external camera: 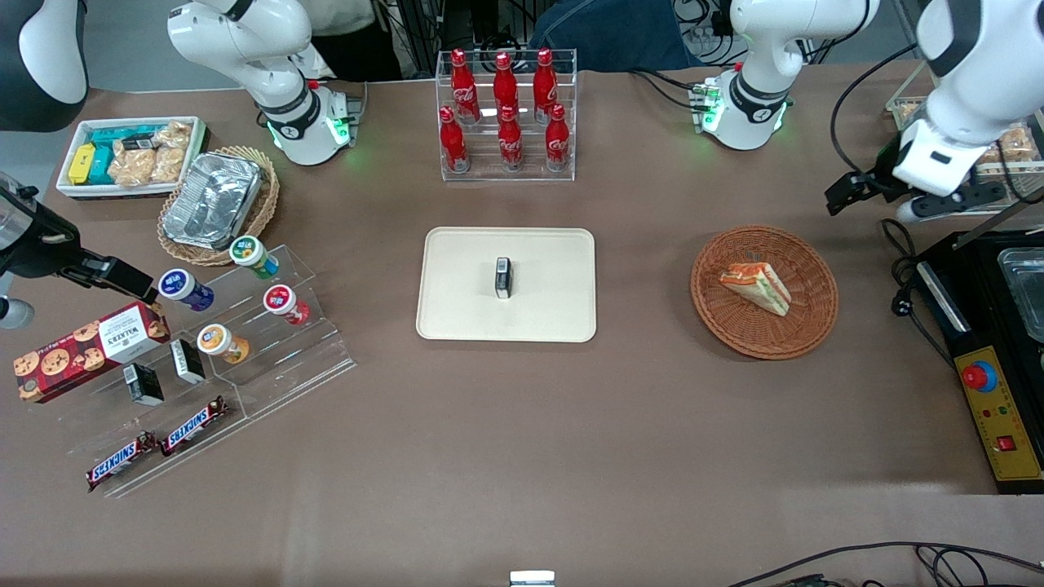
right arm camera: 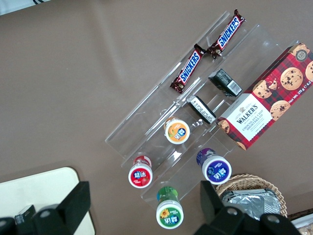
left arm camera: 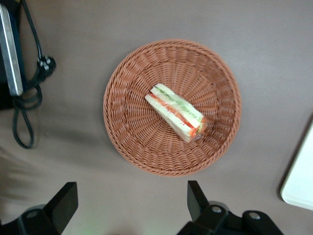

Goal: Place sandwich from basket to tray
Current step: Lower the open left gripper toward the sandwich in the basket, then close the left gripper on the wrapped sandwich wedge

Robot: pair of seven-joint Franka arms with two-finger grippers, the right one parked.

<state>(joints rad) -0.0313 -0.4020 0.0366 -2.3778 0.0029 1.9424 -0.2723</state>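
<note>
The sandwich, a white bread wedge with orange, red and green layers, lies on its side in the round reddish-brown wicker basket. The left wrist view looks straight down on the sandwich in the basket. My left gripper hangs high above the table, off the basket's rim toward the working arm's end, open and holding nothing. The cream tray lies at the table's middle with a small black box on it. One rounded corner of the tray shows in the wrist view.
A black control box with a red button and its cable sit at the working arm's end. A rack of red bottles stands farther from the camera than the tray. Acrylic steps with cups and snacks lie toward the parked arm.
</note>
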